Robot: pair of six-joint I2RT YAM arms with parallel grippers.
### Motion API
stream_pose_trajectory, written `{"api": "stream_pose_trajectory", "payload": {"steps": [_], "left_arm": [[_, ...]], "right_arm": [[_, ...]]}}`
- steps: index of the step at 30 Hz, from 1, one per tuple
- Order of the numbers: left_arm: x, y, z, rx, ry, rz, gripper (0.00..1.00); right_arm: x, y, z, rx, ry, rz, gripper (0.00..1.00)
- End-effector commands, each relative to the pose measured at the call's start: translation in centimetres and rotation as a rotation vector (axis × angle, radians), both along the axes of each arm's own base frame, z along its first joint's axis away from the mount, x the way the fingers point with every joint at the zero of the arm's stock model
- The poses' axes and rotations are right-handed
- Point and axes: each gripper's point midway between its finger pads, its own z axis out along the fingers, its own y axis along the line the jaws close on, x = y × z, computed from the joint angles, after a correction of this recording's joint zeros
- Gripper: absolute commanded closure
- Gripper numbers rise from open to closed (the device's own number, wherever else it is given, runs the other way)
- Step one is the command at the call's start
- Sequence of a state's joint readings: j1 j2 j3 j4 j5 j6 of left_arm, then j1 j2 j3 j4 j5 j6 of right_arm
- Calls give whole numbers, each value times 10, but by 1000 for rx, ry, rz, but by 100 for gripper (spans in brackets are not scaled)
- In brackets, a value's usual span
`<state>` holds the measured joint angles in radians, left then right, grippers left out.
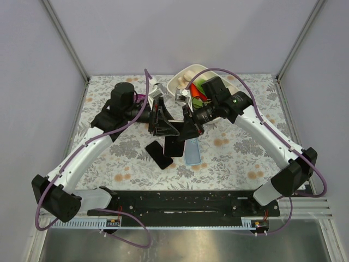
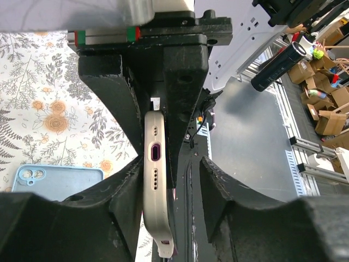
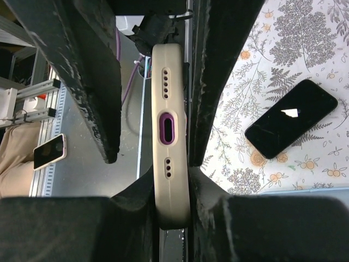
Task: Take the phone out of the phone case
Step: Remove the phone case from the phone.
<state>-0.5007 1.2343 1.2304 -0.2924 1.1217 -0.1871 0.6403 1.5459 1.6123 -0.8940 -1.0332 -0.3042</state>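
Top external, table (image 1: 240, 147): floral cloth; both arms are met at centre.
Right gripper (image 3: 158, 65): clamped on the cream phone case (image 3: 170, 136), which is held on edge between the arms.
Left gripper (image 2: 174, 191): parted; one finger is set against the case, the other apart.
Loose items: blue case (image 2: 57, 180) and black phone (image 3: 290, 125), laid flat.

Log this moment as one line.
stage: extraction not yet done | right tool: shut on cased phone | left tool: open astride it | table: blue case, black phone
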Motion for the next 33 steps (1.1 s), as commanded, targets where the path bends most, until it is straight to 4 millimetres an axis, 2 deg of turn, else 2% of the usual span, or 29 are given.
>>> {"api": "stream_pose_trajectory", "payload": {"steps": [1,2,5,9,11,13,15,17,20,22,29,33], "left_arm": [[-4,4,30,-52,-90,-18,53],[-4,4,31,-53,-91,-16,54],[-2,3,27,-46,-76,-13,67],[0,2,23,-40,-64,-12,100],[0,2,25,-43,-67,-15,100],[-1,3,27,-49,-79,-6,100],[1,6,30,-59,-86,14,100],[3,13,36,-75,-96,41,100],[7,27,47,-103,-116,77,100],[8,37,58,-133,-124,99,100],[10,60,103,-230,-176,184,100],[9,61,112,-254,-152,200,100]], "right_arm": [[-4,-1,21,62,-69,38,100],[-4,-1,22,64,-69,39,100],[-5,-1,25,71,-76,41,100],[-5,0,26,73,-66,43,100],[-5,0,27,76,-68,44,99],[-4,0,27,74,-70,35,85],[-1,1,28,74,-80,16,64],[5,2,29,67,-97,-20,48],[15,1,29,49,-126,-80,29],[22,2,29,45,-139,-117,22],[30,8,41,104,-150,-135,20],[25,14,44,126,-122,-87,21]]}}
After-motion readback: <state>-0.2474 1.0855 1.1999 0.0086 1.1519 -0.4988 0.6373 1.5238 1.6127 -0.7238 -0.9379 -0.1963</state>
